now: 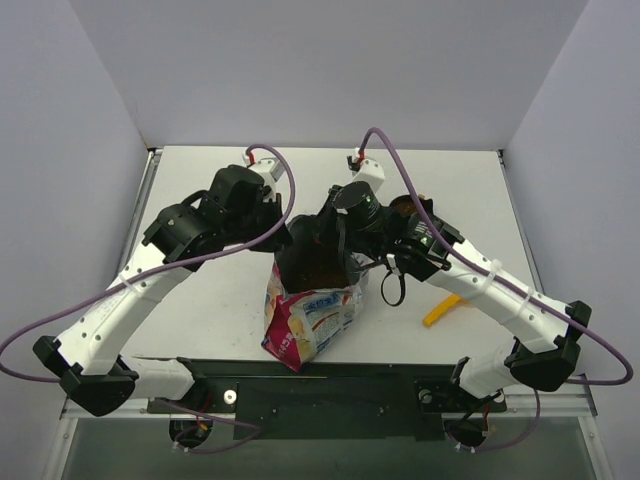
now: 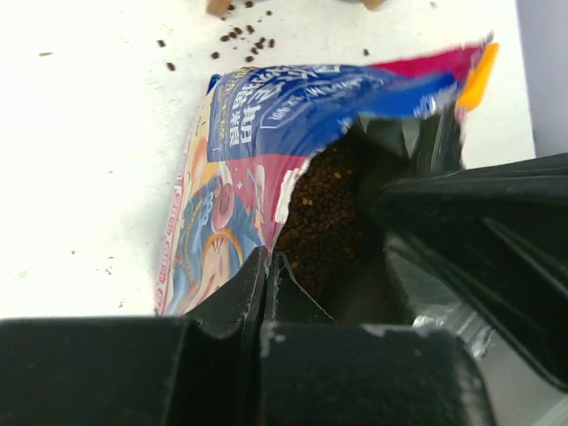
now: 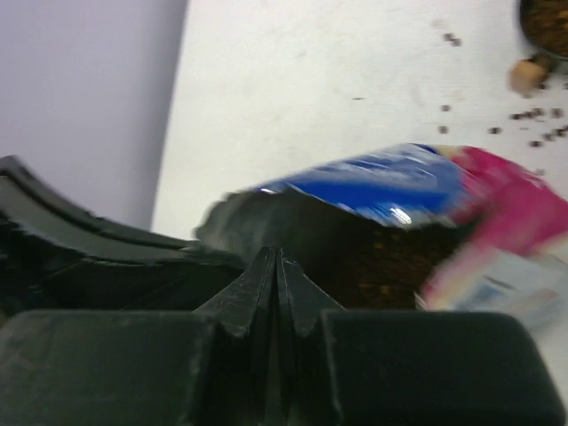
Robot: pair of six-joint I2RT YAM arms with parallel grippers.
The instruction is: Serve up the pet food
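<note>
Two grippers meet at the bag mouth. Your left gripper point(image 2: 266, 266) is closed, pinching the near rim of the bag point(image 2: 222, 177). The right gripper point(image 3: 277, 262) is closed at the opposite rim, grip unconfirmed. The kibble point(image 2: 324, 213) sits inside, just beyond the left gripper. Step: holding the bag open. Next, free one gripper for the scoop point(image 1: 442, 310), behind the right gripper.

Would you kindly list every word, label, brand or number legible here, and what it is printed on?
Pet food bag, blue band by its open mouth, left wrist view: white lettering, too curved and blurred to read.
Same bag, top view: small print on a pale panel, too small to read.
Same bag, right wrist view: blurred, nothing legible.
No other text is visible, so nothing can be quoted.
</note>
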